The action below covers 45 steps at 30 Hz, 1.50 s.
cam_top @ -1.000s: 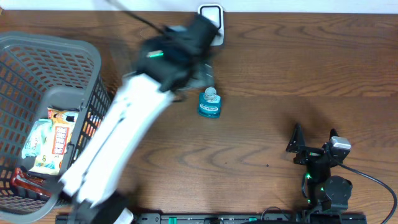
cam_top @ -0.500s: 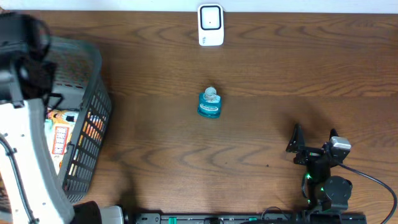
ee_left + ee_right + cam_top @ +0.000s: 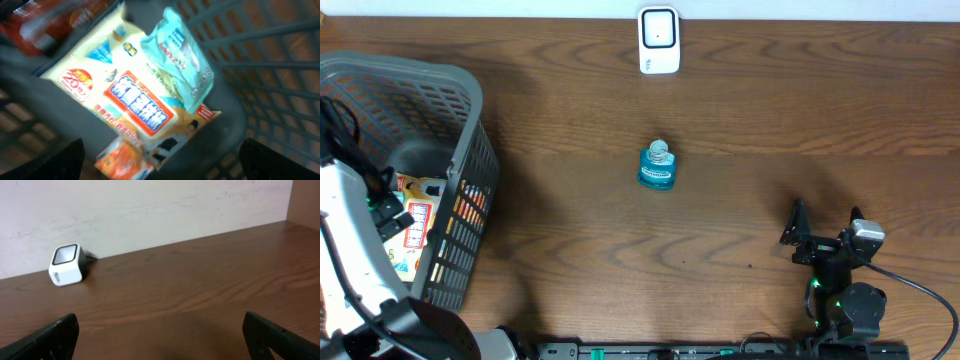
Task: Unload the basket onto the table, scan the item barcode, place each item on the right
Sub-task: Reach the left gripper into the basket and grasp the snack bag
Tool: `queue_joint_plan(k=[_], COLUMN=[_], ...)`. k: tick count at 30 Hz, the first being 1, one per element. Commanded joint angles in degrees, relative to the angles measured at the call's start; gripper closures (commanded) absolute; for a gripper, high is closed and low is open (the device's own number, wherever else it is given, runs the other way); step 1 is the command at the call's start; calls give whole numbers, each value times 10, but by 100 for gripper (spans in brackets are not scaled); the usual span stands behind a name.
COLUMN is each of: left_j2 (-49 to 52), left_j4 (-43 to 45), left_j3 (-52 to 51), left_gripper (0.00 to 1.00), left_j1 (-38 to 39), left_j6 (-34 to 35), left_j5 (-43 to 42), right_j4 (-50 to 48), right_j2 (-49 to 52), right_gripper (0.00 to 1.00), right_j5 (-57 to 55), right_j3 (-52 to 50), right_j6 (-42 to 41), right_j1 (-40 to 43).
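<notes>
Seen from overhead, the dark, wood-grained tabletop [image 3: 770,120] carries a small blue bottle [image 3: 657,168] with a clear cap near its middle, well apart from the boxy white scanner [image 3: 659,40] at the far edge. At the left, a grey plastic lattice basket [image 3: 470,110] holds flat printed packets. In the left wrist view, the left claw [image 3: 170,165] is spread wide and empty above a glossy cream packet [image 3: 130,107] with a red-orange label. A crinkled pale-blue pouch [image 3: 177,60] overlaps it, and the blurred red thing in the corner may be a wrapper. In the right wrist view, the right claw [image 3: 162,345] gapes empty over bare wood.
</notes>
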State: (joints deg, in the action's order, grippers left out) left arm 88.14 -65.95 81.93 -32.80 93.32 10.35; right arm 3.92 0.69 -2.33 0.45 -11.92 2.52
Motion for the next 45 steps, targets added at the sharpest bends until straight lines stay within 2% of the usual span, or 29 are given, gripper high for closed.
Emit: queue_joint_plan(k=[1,4,6,14,15,17,20,24,29,34,35,40,43,45], left_j2=[15,29,50,158,168,186,197,184,118,-13,-75,-222,-301,-344], left_j4=[59,115,146,174,175,175,174,174,170,164,168,193,225,268], left_j3=[-73,-120,-152,-163,-163,-163,-163,-159,-136,-120,-119,-119,-119,-119], left_gripper=[2,2,2,1,8,55,91,92,93,93,93,93,93,93], left_j1=[-4,-4,-4,-4,-4,-4,-3,-4,-4,-4,-4,-4,-1,13], left_j6=[20,30,76,72,61,30,-18,-59,-141,-172,-178,-209,-249,-287], left_j5=[-30,-38,-38,-73,-80,-85,-84,-85,-85,-81,-77,-78,-122,-202], right_j4=[1,1,1,1,1,1,1,1,1,1,1,1,1,1], right_j2=[-3,-3,-3,-3,-3,-3,-3,-3,-3,-3,-3,-3,-3,-3], right_gripper=[1,1,1,1,1,1,1,1,1,1,1,1,1,1], right_j5=[-3,-3,-3,-3,-3,-3,-3,-3,-3,-3,-3,-3,-3,-3], right_j3=[-1,-1,-1,-1,-1,-1,-1,-1,-1,-1,-1,-1,-1,-1], right_j6=[4,4,4,4,4,4,4,4,4,4,4,4,4,4], right_j1=[-3,-3,-3,-3,-3,-3,-3,-3,-3,-3,-3,-3,-3,-3])
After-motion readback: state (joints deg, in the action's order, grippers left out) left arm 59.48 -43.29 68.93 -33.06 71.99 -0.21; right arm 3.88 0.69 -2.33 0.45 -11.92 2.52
